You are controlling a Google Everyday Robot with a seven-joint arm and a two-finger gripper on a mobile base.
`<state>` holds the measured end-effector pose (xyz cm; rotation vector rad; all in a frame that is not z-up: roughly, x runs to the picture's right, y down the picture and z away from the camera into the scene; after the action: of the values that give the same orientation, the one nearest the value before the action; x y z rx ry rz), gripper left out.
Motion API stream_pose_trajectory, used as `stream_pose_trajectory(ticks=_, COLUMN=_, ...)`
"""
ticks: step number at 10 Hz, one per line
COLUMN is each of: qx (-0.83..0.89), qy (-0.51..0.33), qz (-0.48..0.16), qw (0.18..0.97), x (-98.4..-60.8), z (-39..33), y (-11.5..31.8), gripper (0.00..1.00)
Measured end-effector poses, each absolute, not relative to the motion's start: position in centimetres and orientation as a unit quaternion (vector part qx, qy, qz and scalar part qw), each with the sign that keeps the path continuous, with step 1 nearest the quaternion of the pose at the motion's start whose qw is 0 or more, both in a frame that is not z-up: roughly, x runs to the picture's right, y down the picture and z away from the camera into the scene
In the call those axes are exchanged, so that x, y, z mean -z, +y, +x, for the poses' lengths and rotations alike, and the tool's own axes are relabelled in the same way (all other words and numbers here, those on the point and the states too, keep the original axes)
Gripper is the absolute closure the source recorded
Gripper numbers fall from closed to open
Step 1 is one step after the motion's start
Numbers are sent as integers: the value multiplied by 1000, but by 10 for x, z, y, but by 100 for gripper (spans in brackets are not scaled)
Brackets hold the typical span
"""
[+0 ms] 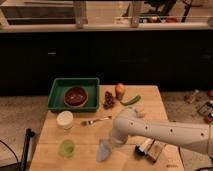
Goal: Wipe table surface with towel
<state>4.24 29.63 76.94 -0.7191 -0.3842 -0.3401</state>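
— Towel (103,151), where is it?
— Near the counter's (82,136) front edge, bunched under the gripper (110,143), which is clamped shut on the towel's top.
— What's close by?
— One green cup (66,148) to its left and two small items (155,150) to its right, all near but not touching. One fork (96,120) and one white cup (65,120) sit behind.
— Farther back?
— One tray (93,90) holding one bowl (76,96), then one dark cluster (108,100), one orange fruit (120,90) and one green pod (131,100).
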Motion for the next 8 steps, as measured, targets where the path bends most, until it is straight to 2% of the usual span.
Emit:
stream_pose_trajectory(ticks=5, qx=151, qy=-172, qz=-329, qw=916, x=-798, z=39, y=247, gripper=99)
stream_pose_trajectory(ticks=8, qx=187, qy=-188, qz=-338, qw=903, x=-801, z=-2, y=247, gripper=99)
